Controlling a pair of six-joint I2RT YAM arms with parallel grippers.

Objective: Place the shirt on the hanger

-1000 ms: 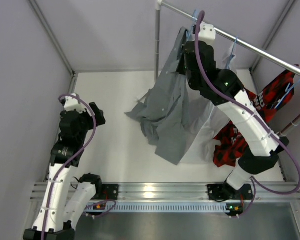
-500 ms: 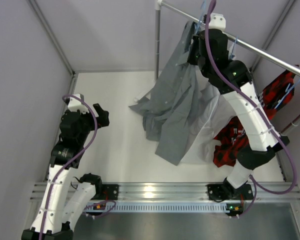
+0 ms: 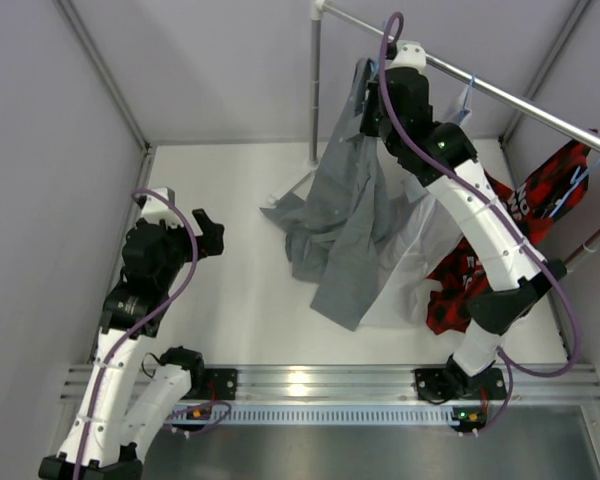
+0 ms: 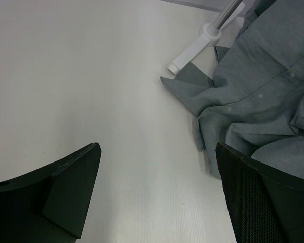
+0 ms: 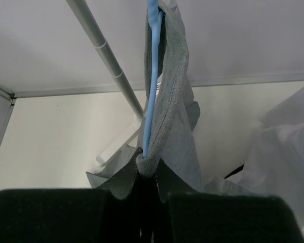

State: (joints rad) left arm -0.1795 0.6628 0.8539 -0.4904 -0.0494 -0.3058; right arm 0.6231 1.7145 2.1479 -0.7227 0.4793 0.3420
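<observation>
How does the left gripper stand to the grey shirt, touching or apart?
Apart. The top view shows bare white table between the left gripper and the nearest edge of the shirt; the gripper is open and holds nothing.

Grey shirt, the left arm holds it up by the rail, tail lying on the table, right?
No: the right arm holds the grey shirt up by the rail, tail lying on the table. The top external view shows this; the left arm holds nothing.

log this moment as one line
right gripper: shut on shirt beside hanger, near rail | left gripper: open, empty, above table | shirt: top held high, tail draped on table
</observation>
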